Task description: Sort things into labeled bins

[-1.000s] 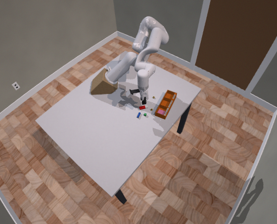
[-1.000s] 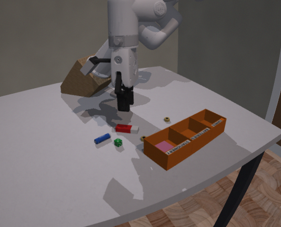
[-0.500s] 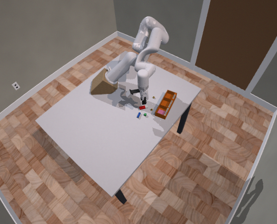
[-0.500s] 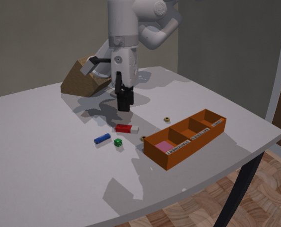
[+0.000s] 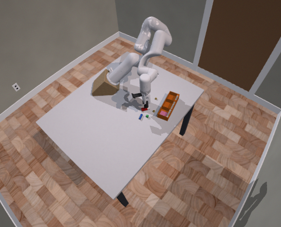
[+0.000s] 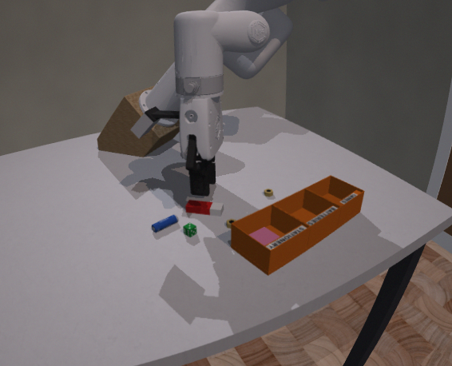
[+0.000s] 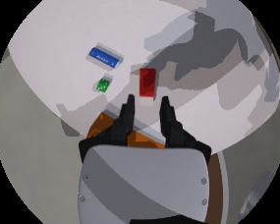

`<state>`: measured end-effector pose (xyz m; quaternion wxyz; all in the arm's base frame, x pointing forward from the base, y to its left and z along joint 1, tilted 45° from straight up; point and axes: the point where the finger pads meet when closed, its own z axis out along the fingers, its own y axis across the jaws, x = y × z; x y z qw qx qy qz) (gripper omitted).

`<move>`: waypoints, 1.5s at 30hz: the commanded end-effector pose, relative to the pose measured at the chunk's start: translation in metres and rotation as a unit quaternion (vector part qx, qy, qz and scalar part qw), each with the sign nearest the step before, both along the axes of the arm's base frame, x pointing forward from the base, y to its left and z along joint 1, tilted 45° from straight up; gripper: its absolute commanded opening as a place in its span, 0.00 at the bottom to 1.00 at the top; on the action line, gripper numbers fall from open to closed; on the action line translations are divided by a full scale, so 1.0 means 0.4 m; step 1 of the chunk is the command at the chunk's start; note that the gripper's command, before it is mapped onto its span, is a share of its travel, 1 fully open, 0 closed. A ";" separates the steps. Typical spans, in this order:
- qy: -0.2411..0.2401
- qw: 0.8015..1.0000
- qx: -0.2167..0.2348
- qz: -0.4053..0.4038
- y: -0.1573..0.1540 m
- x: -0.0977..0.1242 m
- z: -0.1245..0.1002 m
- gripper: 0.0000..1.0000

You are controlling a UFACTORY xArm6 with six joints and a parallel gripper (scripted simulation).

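My gripper (image 5: 145, 106) (image 6: 200, 193) (image 7: 147, 103) is partly open and empty. It hangs just above a red and white eraser (image 5: 144, 109) (image 6: 198, 207) (image 7: 146, 81) that lies flat on the table. A blue battery (image 5: 140, 117) (image 6: 164, 223) (image 7: 103, 56) and a green die (image 5: 147, 116) (image 6: 189, 229) (image 7: 103, 84) lie a little in front of the eraser. A row of three orange bins (image 5: 166, 118) (image 6: 298, 248) stands to the right, with labels on its near wall. A pink pad (image 5: 163, 113) (image 6: 264, 236) lies in the nearest bin, labelled STATIONERY.
Two small brass nuts lie on the table: one nut (image 5: 156, 98) (image 6: 268, 192) behind the bins' left side, the other nut (image 5: 153, 110) (image 6: 230, 223) at the nearest bin's corner. A brown wooden wedge (image 5: 102, 86) (image 6: 122, 128) stands at the back by the arm's base.
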<state>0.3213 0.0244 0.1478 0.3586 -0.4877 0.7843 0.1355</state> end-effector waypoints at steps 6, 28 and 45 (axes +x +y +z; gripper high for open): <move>-0.002 1.000 0.000 -0.001 0.039 0.042 -0.050 0.38; -0.002 1.000 0.000 -0.001 0.057 0.052 -0.072 0.38; -0.002 1.000 0.000 -0.001 0.057 0.051 -0.072 0.00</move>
